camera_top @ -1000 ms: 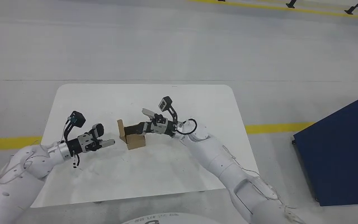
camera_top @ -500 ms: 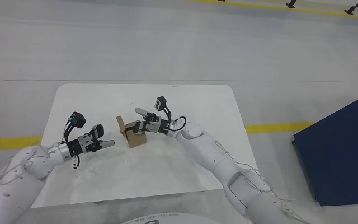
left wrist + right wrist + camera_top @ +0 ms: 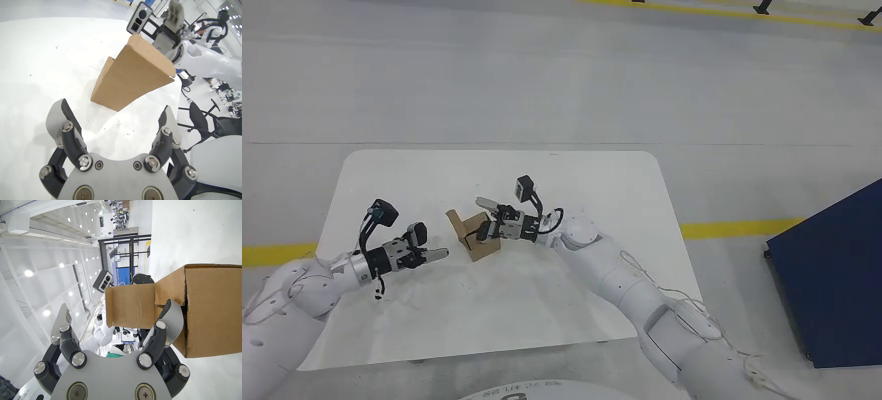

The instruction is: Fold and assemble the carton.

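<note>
Top view: right gripper (image 3: 484, 218) spread, one finger (image 3: 173, 313) tucked inside carton (image 3: 478, 250) opening; left gripper (image 3: 438, 254) spread, empty, near carton on table (image 3: 542, 295).

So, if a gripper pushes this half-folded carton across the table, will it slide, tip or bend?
Probably light: the carton is thin cardboard, seemingly empty, so it should slide easily on the smooth table. Likely floppy too: its end is open and a flap stands loose, so pushing there may bend it instead of moving it.

Grey floor (image 3: 562, 80) – yellow line (image 3: 742, 228) across; white table (image 3: 592, 180); dark blue panel (image 3: 842, 270) at edge; black chair (image 3: 206, 117); round ceiling lights (image 3: 28, 273).
</note>
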